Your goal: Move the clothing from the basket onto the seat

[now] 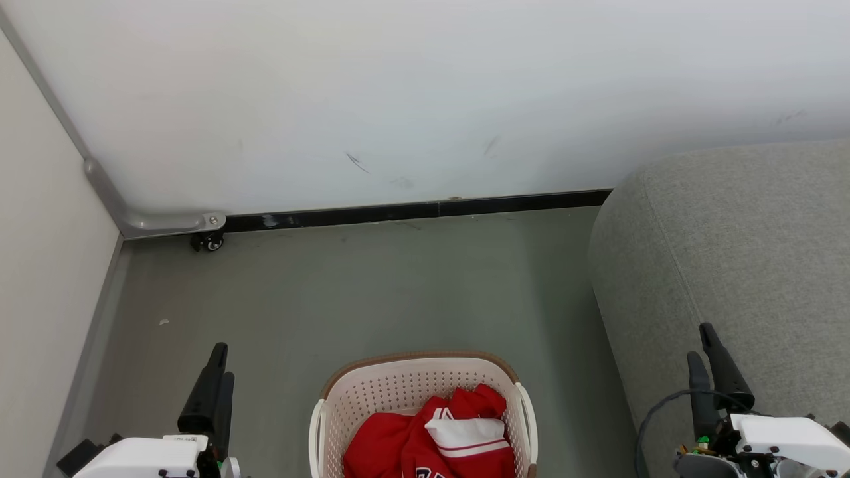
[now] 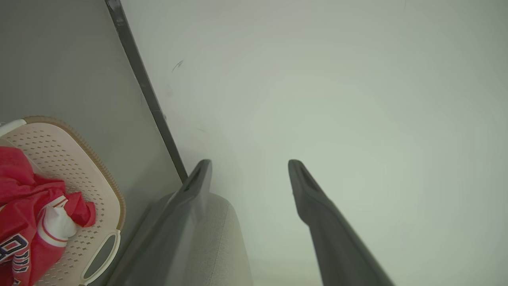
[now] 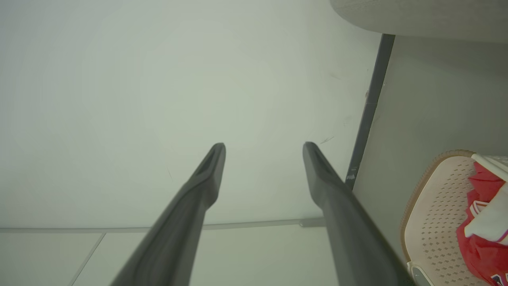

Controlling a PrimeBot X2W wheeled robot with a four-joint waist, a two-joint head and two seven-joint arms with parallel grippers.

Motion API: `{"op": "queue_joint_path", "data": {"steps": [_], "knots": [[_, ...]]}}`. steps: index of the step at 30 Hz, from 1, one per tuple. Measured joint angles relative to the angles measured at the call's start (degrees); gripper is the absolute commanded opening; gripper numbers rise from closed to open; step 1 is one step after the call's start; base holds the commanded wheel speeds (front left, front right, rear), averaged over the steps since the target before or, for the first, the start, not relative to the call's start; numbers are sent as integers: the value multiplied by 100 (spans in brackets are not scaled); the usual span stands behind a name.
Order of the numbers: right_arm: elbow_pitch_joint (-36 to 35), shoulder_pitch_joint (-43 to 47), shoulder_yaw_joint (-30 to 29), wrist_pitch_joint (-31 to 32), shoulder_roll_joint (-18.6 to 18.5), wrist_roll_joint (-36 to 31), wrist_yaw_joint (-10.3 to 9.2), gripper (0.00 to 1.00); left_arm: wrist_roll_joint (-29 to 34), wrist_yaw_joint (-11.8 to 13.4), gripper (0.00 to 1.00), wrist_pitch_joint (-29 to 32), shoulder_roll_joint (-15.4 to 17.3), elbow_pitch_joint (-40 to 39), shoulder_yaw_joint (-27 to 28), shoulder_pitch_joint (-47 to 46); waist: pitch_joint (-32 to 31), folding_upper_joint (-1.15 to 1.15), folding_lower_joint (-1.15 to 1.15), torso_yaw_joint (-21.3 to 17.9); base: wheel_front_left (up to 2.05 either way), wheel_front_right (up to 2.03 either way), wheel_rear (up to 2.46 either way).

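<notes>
basket (image 1: 375, 398) 1 | seat (image 1: 744, 252) 1 | clothing heap (image 1: 392, 445) 1 | left claw (image 1: 224, 360), right claw (image 1: 698, 340): 2

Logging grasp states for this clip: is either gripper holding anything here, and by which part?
Nothing is held. The left gripper and right gripper are open and empty; the clothing lies in the basket.

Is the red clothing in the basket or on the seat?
In the basket: the clothing lies bunched within its perforated walls; the seat, as far as visible, bears none.
</notes>
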Motion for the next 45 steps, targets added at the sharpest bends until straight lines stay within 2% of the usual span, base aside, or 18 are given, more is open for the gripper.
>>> {"op": "queue_joint_path", "data": {"steps": [9,19,24,45], "knots": [[-88,-2,12,-136,3,-557,0,100,501,-43,100,-199,10,-49,-131,-1,4,0,15,23,0,0,0],[-127,-9,-42,-266,-1,-1596,0,100,1362,-43,100,-401,33,-163,-204,-3,11,0,25,45,0,0,0],[-125,-15,-138,-346,-7,-2170,0,100,1797,-43,100,-511,38,-216,-310,-12,22,0,25,57,0,0,0],[-144,-149,-129,-613,140,-4763,0,100,4475,59,100,-931,180,-331,-944,-106,143,0,5,101,0,0,0]]}}
